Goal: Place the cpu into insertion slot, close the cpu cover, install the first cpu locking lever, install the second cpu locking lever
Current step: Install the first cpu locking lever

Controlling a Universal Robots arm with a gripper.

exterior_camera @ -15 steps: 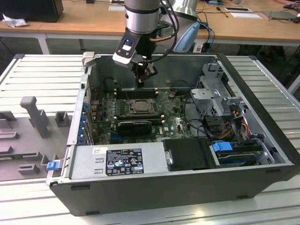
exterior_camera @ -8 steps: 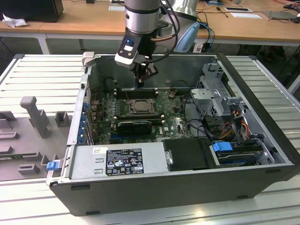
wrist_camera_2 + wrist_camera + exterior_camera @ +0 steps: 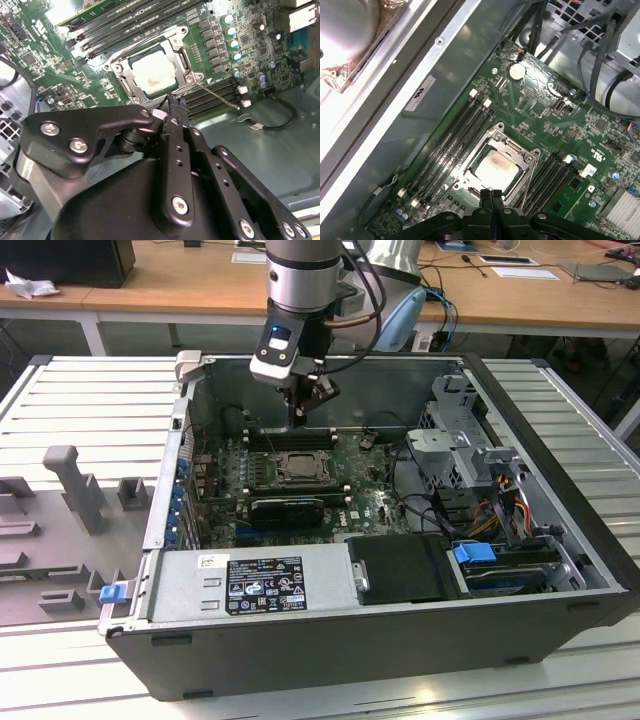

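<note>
Inside the open computer case, lying on its side on the ribbed metal table, the arm hangs straight down over the green board. The gripper sits just above the far edge of the socket in the exterior view. In both wrist views its two black fingers are pressed flat together with nothing between them, and the tips are right at the socket's edge. Can't tell if they touch it. The chip is down in the socket, pale top face up, with a darker smudge on it in the first wrist view. The grey metal cover plate lies flat around it and the chip shows through its window; same in the first wrist view. A thin metal rod runs out from one socket corner, slanting over the black memory slots on that side. More memory slots line the opposite side of the socket, between it and the case wall.
</note>
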